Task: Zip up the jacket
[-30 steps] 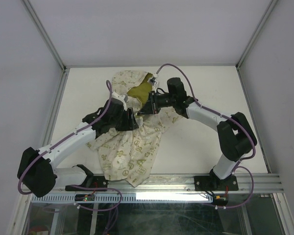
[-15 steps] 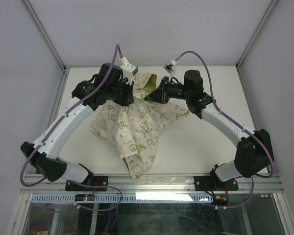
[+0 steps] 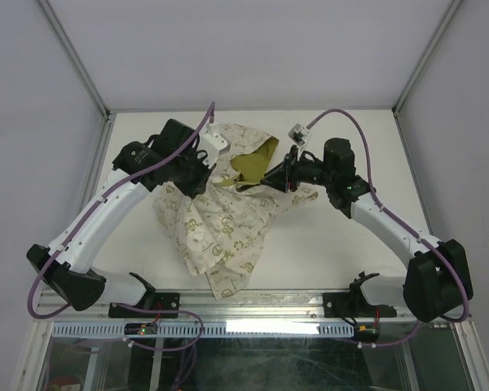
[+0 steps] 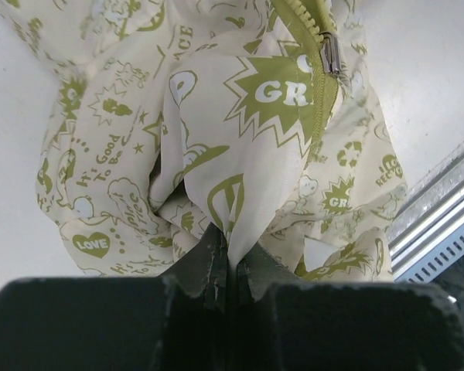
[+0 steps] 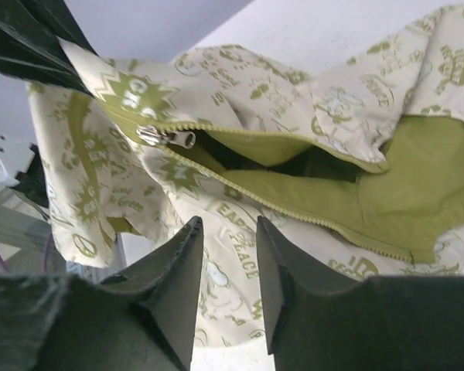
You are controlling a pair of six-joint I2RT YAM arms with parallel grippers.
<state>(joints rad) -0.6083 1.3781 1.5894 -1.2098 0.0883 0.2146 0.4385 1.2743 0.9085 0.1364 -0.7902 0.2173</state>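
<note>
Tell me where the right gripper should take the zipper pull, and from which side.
Grip the zipper pull by the free end of its metal tab. It lies flat on the jacket where the gaping teeth meet, ahead of the open right gripper, so advance straight forward. The left gripper, shut on the jacket below, should hold the fabric taut.

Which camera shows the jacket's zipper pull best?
Right wrist: the zipper pull sits in plain sight on the open teeth of the jacket. Left wrist catches it near the top edge; top external shows it too small to find.
</note>
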